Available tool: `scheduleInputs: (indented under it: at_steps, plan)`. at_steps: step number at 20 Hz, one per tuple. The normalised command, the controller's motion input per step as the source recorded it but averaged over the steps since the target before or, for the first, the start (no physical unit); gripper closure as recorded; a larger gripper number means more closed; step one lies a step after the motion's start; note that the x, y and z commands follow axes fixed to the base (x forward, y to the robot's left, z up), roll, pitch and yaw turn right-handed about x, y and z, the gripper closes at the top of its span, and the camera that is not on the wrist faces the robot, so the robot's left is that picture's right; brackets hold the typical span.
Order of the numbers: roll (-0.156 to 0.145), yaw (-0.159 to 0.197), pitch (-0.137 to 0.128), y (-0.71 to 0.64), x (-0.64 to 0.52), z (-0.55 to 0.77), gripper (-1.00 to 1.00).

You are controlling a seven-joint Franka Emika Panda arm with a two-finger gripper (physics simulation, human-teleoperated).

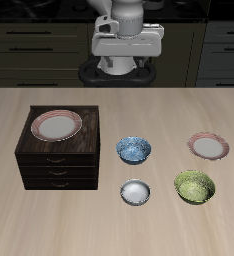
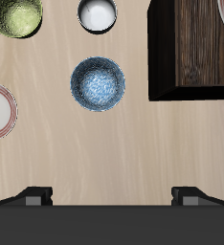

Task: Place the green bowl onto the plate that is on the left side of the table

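Green bowl (image 1: 195, 186) sits on the table (image 1: 109, 225), gripper (image 1: 128, 45) high at the back.

Its jaws stand wide apart and hold nothing, well apart from every dish. Under them comes the blue patterned bowl (image 2: 98, 83), then the white bowl (image 2: 98, 14) nearer the front edge. The green bowl rests beside the white one, just in front of the plate (image 1: 209, 146). A second plate (image 1: 56, 125) lies on the dark drawer cabinet (image 1: 59, 160).

Even, soft overhead light, faint shadows, no glare; low-resolution, slightly soft renders.
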Motion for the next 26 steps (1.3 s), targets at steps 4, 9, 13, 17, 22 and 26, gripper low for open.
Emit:
scheduleInputs:
  at_steps: [4, 9, 13, 17, 22, 26]
  plan:
    - [-0.020, -0.026, -0.002, 0.12, 0.39, 0.11, -1.00]
    - [-0.017, -0.015, -0.008, 0.14, 0.39, 0.12, -1.00]
    - [0.003, -0.013, -0.017, 0.12, 0.22, 0.13, -1.00]
    - [0.008, 0.013, -0.013, 0.26, 0.23, 0.13, -1.00]
    - [0.029, -0.008, -0.021, 0.30, 0.21, 0.18, -1.00]
    - [0.023, -0.002, 0.005, 0.28, 0.26, 0.12, -1.00]
